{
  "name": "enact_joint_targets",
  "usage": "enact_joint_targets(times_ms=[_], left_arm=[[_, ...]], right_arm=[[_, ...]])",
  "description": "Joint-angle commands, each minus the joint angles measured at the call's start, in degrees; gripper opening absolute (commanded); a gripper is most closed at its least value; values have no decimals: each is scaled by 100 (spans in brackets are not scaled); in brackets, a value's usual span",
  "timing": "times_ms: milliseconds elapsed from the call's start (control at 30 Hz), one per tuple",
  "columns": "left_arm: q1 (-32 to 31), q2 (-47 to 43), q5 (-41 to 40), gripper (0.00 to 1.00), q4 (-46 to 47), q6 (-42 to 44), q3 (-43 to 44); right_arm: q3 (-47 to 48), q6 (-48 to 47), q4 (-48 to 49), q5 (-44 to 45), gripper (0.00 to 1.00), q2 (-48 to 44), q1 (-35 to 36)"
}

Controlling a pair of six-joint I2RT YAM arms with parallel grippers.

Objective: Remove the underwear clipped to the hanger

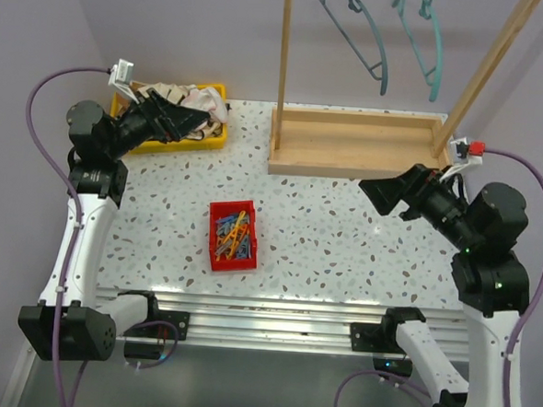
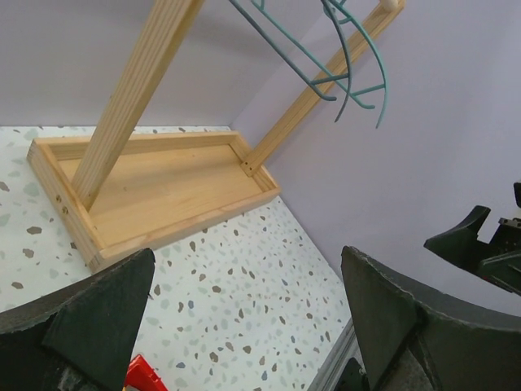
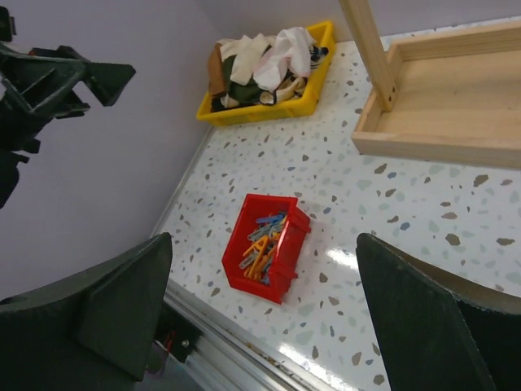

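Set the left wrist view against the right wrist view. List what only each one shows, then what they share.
Only the left wrist view: the two teal hangers, bare as far as they are visible, and the right gripper across the table.
Only the right wrist view: the yellow bin with its heap of fabric, the pegs inside the red bin, and the left gripper.
Both: the wooden rack base, the speckled table, and at least a corner of the red bin.

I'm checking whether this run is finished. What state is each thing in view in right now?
left gripper: open, empty
right gripper: open, empty
hangers: hung on the rack, bare where visible
underwear: heaped in the yellow bin
red bin: holds clothes pegs
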Motion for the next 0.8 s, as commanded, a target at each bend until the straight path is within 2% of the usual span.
enact_joint_targets(times_ms=[0,200,367,600,767], left_arm=[[-32,-178,78,100,391,-337,43],[-23,-432,0,100,156,-110,122],[-23,-573,-316,100,-328,286,114],[-23,-547,-440,100,-619,471,280],[-23,-477,-422,100,-575,445,324]], right_arm=[[41,357,192,-373,99,-169,2],[-355,902,859,-197,98,-784,2],[-241,947,798,129,99,-908,2],[635,727,535,305,99,-654,10],[1437,287,-369,286,99,-117,2]])
